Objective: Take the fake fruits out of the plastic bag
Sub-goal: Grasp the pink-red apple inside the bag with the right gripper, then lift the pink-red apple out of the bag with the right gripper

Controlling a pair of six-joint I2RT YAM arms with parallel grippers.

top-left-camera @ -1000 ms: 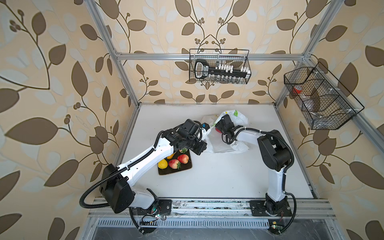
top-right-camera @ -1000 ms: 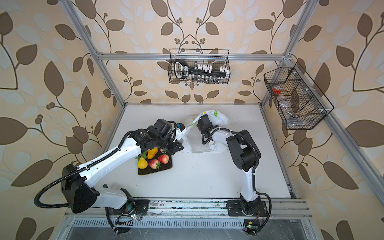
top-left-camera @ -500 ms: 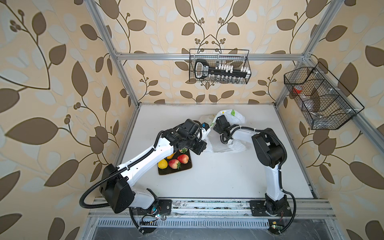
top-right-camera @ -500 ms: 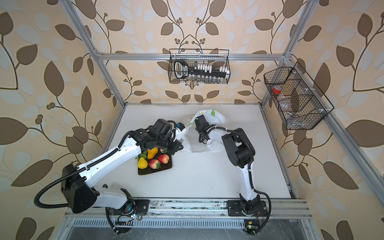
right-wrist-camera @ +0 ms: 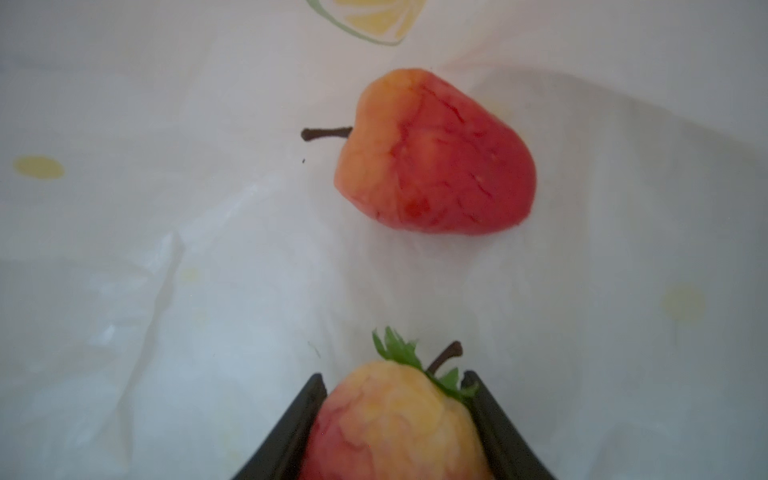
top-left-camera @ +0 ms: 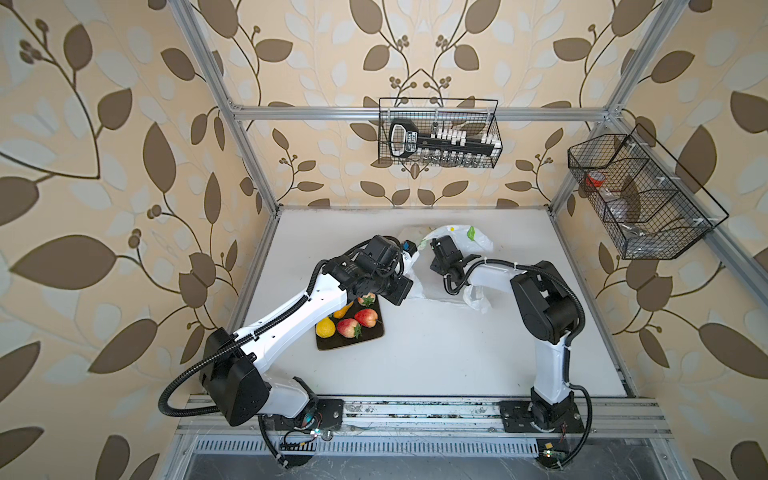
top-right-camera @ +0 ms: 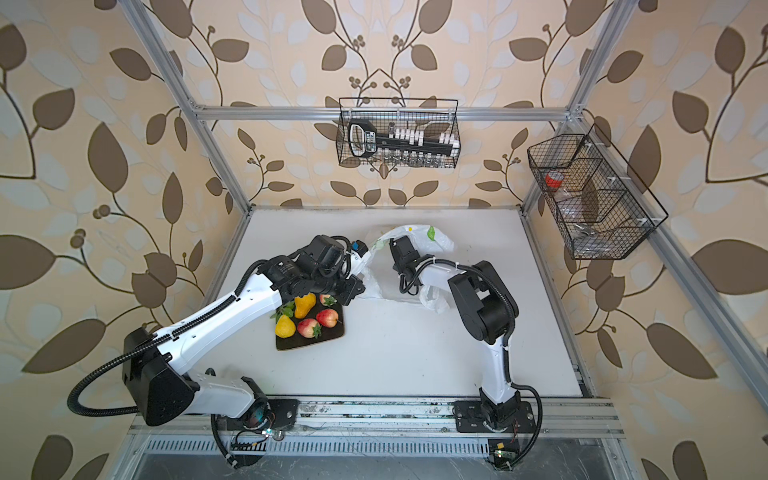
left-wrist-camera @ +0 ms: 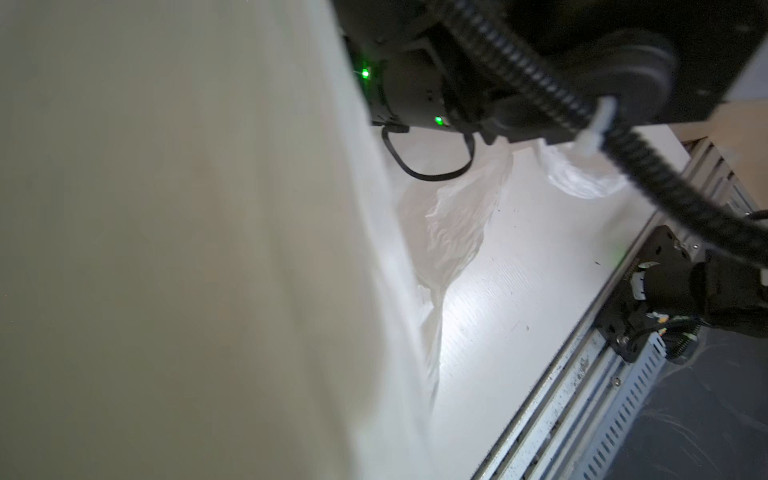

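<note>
The plastic bag (top-left-camera: 478, 241) (top-right-camera: 440, 241) lies at the back of the table, white with lemon prints. My left gripper (top-left-camera: 410, 248) (top-right-camera: 360, 248) is shut on its rim and holds it up; the bag's film (left-wrist-camera: 166, 249) fills most of the left wrist view. The right gripper (right-wrist-camera: 395, 382) reaches inside the bag, its fingers pressed against both sides of a red-yellow apple (right-wrist-camera: 395, 428) with a green leaf. Another apple (right-wrist-camera: 436, 153) lies loose further inside. Both top views hide these two fake fruits and the right fingertips.
A dark tray (top-left-camera: 374, 332) (top-right-camera: 334, 332) under the left arm holds several fruits, among them a yellow pear (top-left-camera: 325, 328) and an apple (top-left-camera: 366, 317). Wire baskets hang on the back wall (top-left-camera: 438, 137) and the right wall (top-left-camera: 640, 195). A metal rail (top-left-camera: 415, 409) runs along the front.
The right gripper has moved left, deeper into the bag's mouth, and its jaws have closed in on the apple. The left arm has held still with the bag's rim.
</note>
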